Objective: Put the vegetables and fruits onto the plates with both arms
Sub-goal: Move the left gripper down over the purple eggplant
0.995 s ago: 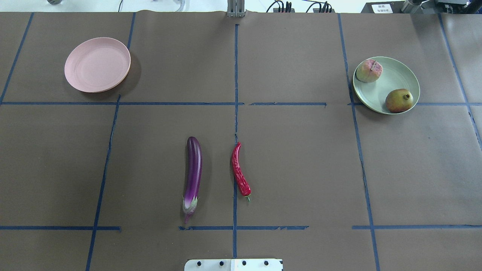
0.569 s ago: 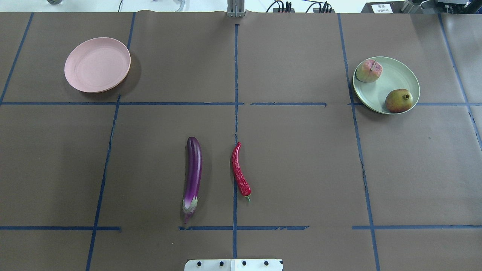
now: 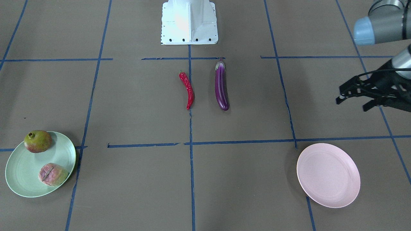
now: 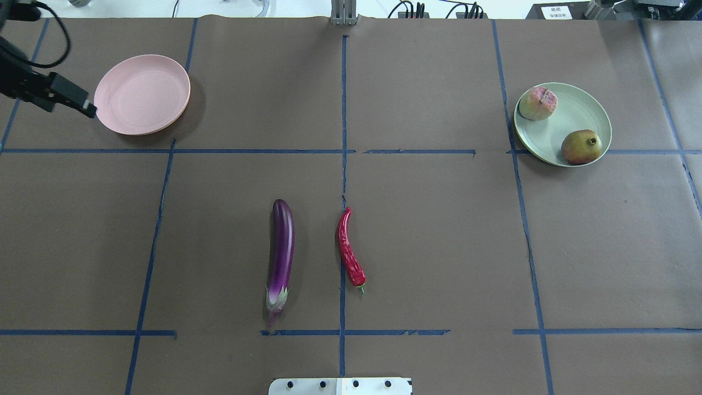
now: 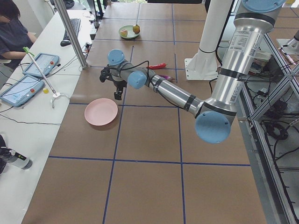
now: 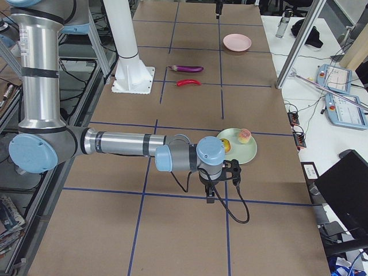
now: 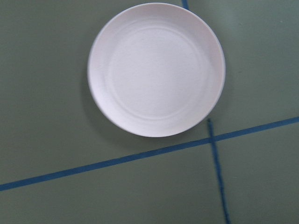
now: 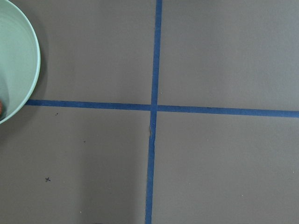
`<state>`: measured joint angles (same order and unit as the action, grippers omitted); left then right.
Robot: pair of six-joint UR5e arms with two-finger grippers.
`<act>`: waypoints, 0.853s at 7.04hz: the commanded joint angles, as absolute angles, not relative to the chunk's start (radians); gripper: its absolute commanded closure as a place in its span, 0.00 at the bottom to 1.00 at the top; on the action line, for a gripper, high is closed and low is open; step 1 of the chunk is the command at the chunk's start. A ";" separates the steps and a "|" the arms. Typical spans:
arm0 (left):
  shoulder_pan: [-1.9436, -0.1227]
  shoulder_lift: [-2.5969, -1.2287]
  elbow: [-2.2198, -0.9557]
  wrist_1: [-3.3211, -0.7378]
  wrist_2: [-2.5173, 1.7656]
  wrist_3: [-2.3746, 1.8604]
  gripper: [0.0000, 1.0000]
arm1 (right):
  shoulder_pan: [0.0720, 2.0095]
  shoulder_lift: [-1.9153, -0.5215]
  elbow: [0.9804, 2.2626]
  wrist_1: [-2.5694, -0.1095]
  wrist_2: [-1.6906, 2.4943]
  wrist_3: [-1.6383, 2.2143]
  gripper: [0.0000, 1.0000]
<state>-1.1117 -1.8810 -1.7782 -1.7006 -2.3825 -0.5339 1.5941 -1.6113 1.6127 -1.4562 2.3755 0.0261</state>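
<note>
The left claw (image 3: pixel 351 105) hangs in the air with its two black fingers spread apart. Nothing is in it. It is up over the table (image 4: pixel 439 247), close to the far left corner, just beside the pink plate (image 4: pixel 141 94). The left wrist view looks straight down on that plate, and the plate has nothing on it.

The right claw (image 6: pixel 223 190) shows only in the side view from the right end. From there I cannot tell if its fingers are apart or together. It hangs high near the green plate (image 4: pixel 576 118), on the side toward the table's right end. The right wrist view catches just a bit of the green rim.

The green plate sits near the far right corner. The peach (image 4: pixel 537 103) and the pomegranate (image 4: pixel 581 146) both lie on it, each by the rim and apart from each other. The pomegranate is the one closer to the robot's edge.

The eggplant (image 4: pixel 281 249) and the chili (image 4: pixel 349 249) lie flat on the table in the middle, nearer the robot's edge, in front of the white base (image 3: pixel 189 22). They are side by side and not touching. The eggplant is on the robot's left. Both stems point to the robot. The chili lies along the middle blue tape line (image 4: pixel 343 137).
</note>
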 commanded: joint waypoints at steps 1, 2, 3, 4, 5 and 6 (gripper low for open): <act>-0.860 -2.012 -1.789 -1.695 -2.375 -0.802 0.00 | 1.579 -1.603 1.623 -1.457 2.372 0.067 0.00; -0.782 -2.075 -1.792 -1.697 -2.282 -0.997 0.00 | 1.569 -1.601 1.629 -1.457 2.373 0.077 0.00; -0.674 -2.104 -1.796 -1.694 -2.153 -1.108 0.00 | 1.568 -1.601 1.631 -1.456 2.373 0.077 0.00; -0.522 -2.117 -1.789 -1.694 -2.003 -1.183 0.00 | 1.566 -1.601 1.631 -1.454 2.373 0.077 0.00; -0.421 -2.121 -1.772 -1.692 -1.893 -1.207 0.00 | 1.566 -1.601 1.631 -1.454 2.373 0.077 0.00; -0.396 -2.114 -1.757 -1.692 -1.873 -1.207 0.00 | 1.566 -1.601 1.631 -1.454 2.375 0.077 0.00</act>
